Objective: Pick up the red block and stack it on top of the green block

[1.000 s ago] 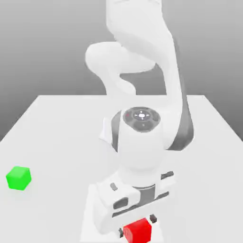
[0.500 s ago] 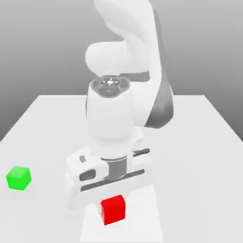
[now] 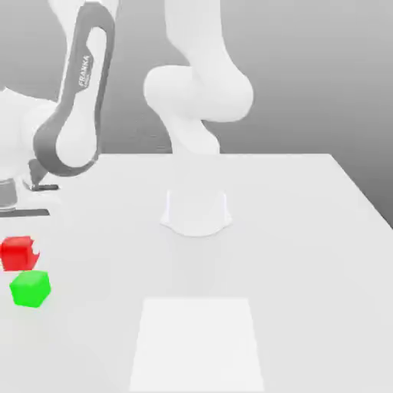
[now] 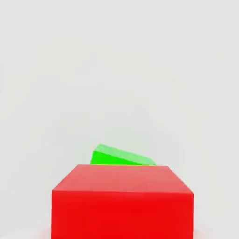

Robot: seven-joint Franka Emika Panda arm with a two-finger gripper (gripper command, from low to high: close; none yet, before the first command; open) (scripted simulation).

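Note:
The red block [image 3: 17, 253] hangs just above the table at the exterior view's left edge, held in my gripper [image 3: 18, 250], which is shut on it below the hand. The green block [image 3: 31, 288] rests on the table directly below and slightly in front of the red one, with a small gap between them. In the hand view the red block [image 4: 122, 203] is close and large, and part of the green block [image 4: 122, 156] peeks out from behind its top edge.
My arm's white base [image 3: 196, 211] stands mid-table, and a grey-and-white arm link [image 3: 77, 100] reaches over to the left. A paler square patch [image 3: 196, 345] marks the white table [image 3: 307, 246] near its front edge.
The arm has swung from the table's front centre to the exterior view's left, carrying the red block up and across until it hangs over the green block.

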